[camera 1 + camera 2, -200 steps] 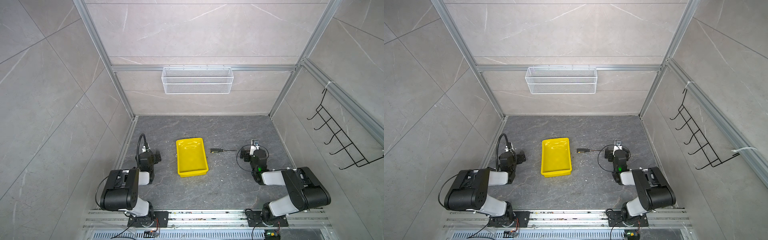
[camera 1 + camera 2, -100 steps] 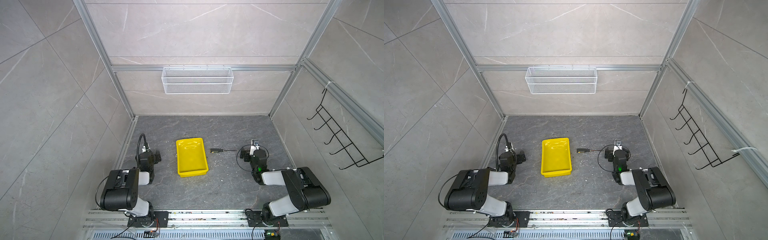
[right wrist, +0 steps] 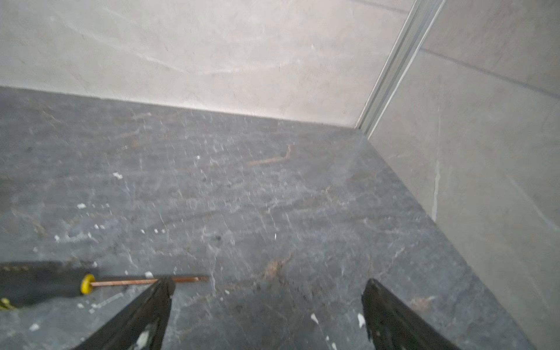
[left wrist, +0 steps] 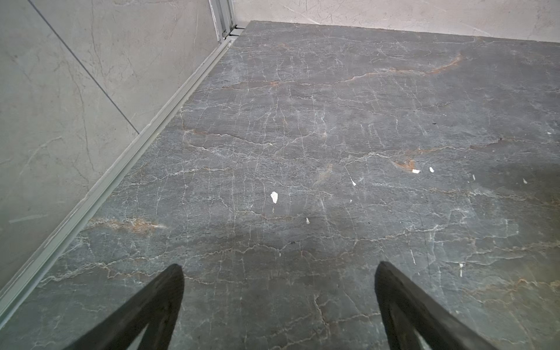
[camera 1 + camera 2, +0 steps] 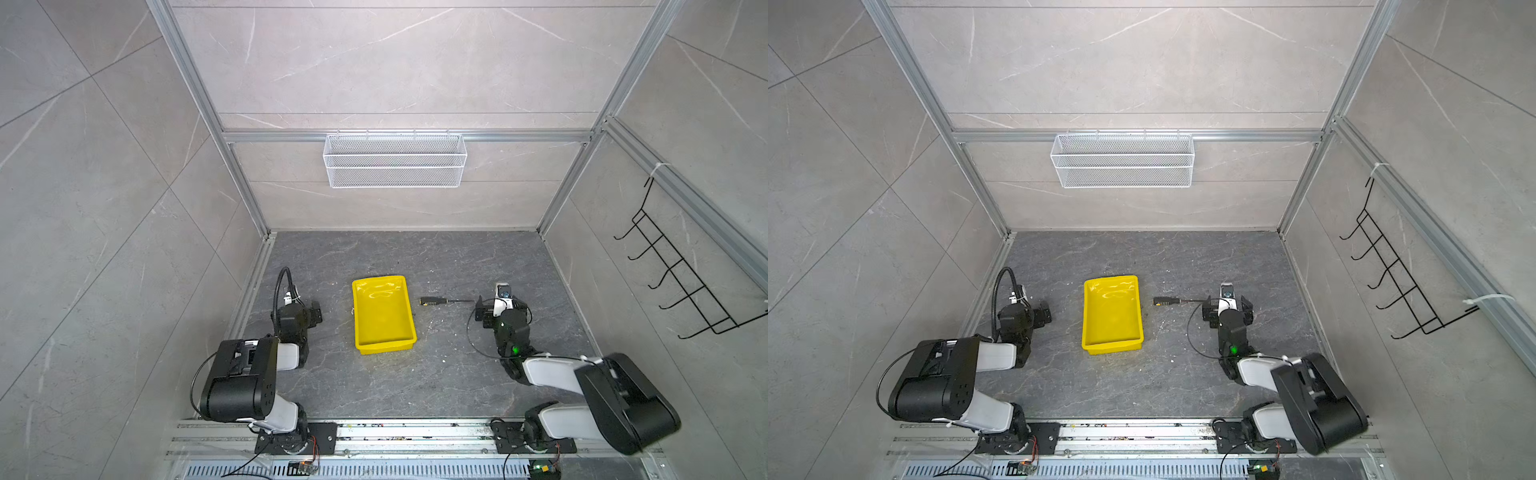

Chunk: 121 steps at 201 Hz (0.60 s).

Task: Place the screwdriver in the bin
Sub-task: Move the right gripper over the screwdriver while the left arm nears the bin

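The screwdriver (image 5: pixel 432 301) (image 5: pixel 1166 301) lies flat on the dark stone floor, its black handle toward the bin and its thin shaft pointing at my right gripper. The yellow bin (image 5: pixel 384 320) (image 5: pixel 1112 318) sits mid-floor and holds nothing. My right gripper (image 5: pixel 498 306) (image 5: pixel 1227 311) (image 3: pixel 268 283) hovers low and open. In the right wrist view, the screwdriver (image 3: pixel 136 281) has its shaft tip just past one fingertip (image 3: pixel 165 286), with nothing between the jaws. My left gripper (image 5: pixel 309 311) (image 5: pixel 1042 315) (image 4: pixel 278 269) is open over bare floor, left of the bin.
A white wire mesh basket (image 5: pixel 395 162) hangs on the back wall. A black hook rack (image 5: pixel 681 274) is mounted on the right wall. Tiled walls with aluminium rails enclose the floor on three sides. Small white flecks (image 4: pixel 274 197) dot the floor.
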Motion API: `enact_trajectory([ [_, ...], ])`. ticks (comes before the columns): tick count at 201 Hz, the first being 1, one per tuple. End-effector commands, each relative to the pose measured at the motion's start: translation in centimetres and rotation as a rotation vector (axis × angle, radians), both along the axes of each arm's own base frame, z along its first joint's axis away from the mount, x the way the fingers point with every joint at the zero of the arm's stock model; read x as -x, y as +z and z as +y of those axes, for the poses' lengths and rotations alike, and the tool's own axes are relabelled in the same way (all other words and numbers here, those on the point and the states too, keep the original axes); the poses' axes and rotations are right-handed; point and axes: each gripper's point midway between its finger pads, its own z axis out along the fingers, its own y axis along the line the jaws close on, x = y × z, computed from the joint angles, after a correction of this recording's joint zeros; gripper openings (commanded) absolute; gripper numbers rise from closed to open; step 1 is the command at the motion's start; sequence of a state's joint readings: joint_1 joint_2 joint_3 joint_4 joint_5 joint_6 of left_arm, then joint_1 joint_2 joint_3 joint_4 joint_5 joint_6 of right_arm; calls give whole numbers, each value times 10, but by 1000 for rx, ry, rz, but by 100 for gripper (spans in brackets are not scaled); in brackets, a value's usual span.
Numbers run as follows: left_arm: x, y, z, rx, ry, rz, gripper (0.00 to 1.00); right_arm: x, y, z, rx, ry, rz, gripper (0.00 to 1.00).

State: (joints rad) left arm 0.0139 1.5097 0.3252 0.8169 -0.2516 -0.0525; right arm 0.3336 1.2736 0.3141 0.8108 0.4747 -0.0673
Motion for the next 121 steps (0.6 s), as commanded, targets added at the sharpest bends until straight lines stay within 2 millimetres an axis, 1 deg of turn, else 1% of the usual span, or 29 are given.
enact_trajectory([
  [1, -12, 23, 0, -10, -8, -83, 100, 2, 40, -6, 47, -41, -19, 99],
  [14, -12, 23, 0, -10, -8, -83, 100, 3, 48, 0, -5, -11, -40, 99],
  [22, -12, 23, 0, -10, -9, -83, 100, 1, 48, 1, -39, -12, -24, 99],
  [39, -13, 23, 0, -9, -10, -84, 100, -6, 44, 9, -56, 6, 36, 99],
  [55, -12, 23, -1, -9, -11, -83, 100, -10, 50, 17, -94, 28, 68, 99],
  [57, -12, 23, 0, -9, -10, -83, 100, -10, 48, 17, -108, 26, 77, 99],
  [58, -13, 23, 0, -9, -9, -84, 100, -11, 52, 17, -110, 26, 73, 99],
  [64, -12, 23, 0, -9, -10, -83, 100, -11, 52, 16, -181, -5, 87, 99],
  [71, -13, 23, 0, -9, -10, -83, 100, -10, 49, 4, -320, -132, 109, 99],
  [77, -12, 23, 0, -9, -9, -82, 100, -1, 34, -7, -437, -270, 190, 100],
  [79, -12, 23, 0, -9, -11, -83, 100, 0, 33, -10, -464, -305, 209, 100],
  [81, -12, 23, 0, -9, -10, -82, 100, 3, 28, -13, -471, -333, 245, 100],
  [84, -12, 23, 0, -9, -10, -84, 100, 2, 29, -14, -485, -352, 268, 100],
  [93, -13, 23, 0, -9, -9, -83, 100, -6, 25, -7, -495, -325, 365, 100],
  [100, -13, 23, 0, -9, -10, -82, 100, -9, 24, -9, -488, -362, 400, 100],
  [108, -13, 23, 0, -9, -10, -84, 100, -12, 24, -10, -484, -387, 409, 100],
  [121, -13, 23, -1, -9, -11, -84, 100, -21, 27, -5, -495, -352, 384, 100],
])
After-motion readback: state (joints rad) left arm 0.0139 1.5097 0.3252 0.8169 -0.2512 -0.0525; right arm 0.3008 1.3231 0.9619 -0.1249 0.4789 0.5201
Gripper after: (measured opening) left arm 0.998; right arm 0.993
